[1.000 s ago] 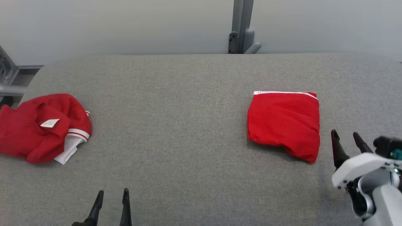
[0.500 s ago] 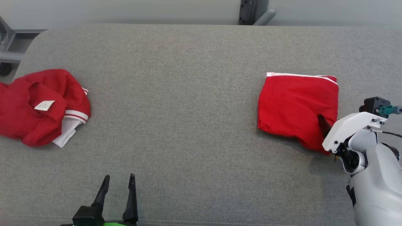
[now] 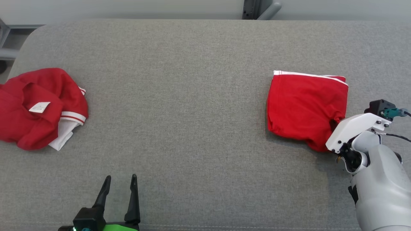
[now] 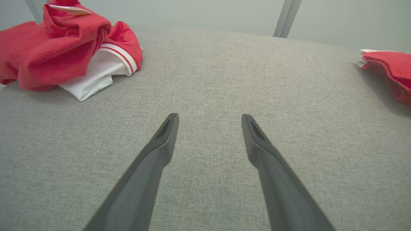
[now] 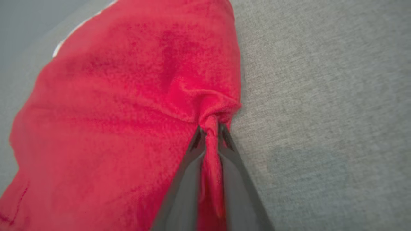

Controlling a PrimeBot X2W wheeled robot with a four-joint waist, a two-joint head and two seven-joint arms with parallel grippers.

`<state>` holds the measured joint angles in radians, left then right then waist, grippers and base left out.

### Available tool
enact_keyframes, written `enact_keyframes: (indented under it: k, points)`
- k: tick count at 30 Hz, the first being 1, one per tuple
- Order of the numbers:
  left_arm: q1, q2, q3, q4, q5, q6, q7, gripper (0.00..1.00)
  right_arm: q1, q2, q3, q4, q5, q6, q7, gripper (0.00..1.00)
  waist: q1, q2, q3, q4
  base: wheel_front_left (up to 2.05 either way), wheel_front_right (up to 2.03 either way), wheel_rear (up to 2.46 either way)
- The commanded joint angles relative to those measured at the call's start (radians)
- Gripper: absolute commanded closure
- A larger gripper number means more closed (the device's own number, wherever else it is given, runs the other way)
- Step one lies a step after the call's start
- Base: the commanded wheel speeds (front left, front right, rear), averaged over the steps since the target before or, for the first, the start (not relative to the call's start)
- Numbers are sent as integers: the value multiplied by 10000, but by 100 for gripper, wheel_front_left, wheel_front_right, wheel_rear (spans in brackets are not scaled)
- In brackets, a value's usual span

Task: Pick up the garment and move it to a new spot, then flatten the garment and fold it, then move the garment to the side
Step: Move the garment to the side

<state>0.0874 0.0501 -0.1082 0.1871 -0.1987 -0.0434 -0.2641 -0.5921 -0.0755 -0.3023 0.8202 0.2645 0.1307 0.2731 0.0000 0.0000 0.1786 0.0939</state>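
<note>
Folded red fabric garment (image 3: pixel 306 107) with a white stripe along its far edge is sitting on the right side of the grey woven tabletop (image 3: pixel 192 96). It's roughly a flat square, but kinda lumpy along the near edge. Right gripper (image 5: pixel 210 130) is clamped down on its near right corner. The right wrist view shows it nicely: the two dark fingers (image 5: pixel 183 179) are pinched together with a twisted little ridge of red cloth squeezed between them. Rest of the garment looks like it's lying on the surface, as far as I can tell. Left gripper (image 4: pixel 208 118) is way over at the near left, fingers spread wide apart with nothing in them, pointing out over bare grey fabric. Well apart from all that, on the far left, there's a crumpled red and white shirt (image 3: pixel 35 107) in a heap, with its small white tag (image 3: pixel 39 107) facing up.
</note>
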Motion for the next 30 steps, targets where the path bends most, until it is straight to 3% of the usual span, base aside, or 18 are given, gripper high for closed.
enact_keyframes:
  k: [1,11,18,23,30]
  points:
    - [-159,14,27,-36,35,17,-2,0,-149,-58,13,39,122,-1,-108,100,0,0,31,-111,0,0,0]
    - [-380,14,141,-135,74,-82,-2,0,-1028,-1314,771,-428,379,-1,-128,100,0,0,450,-642,0,0,0]
    - [-774,14,233,-397,197,-220,-2,0,-1938,-2187,1364,-576,-6,-1,-136,100,0,0,1312,-1466,0,0,0]
    - [-1297,35,156,-547,439,-405,-2,0,-2664,-2830,1465,-338,-540,-5,-682,100,0,0,2128,-1847,0,0,0]
    - [-1732,154,210,-636,593,-537,-2,0,-3112,-3573,1019,491,-1413,-5,-1638,100,0,0,2889,-1840,0,0,0]
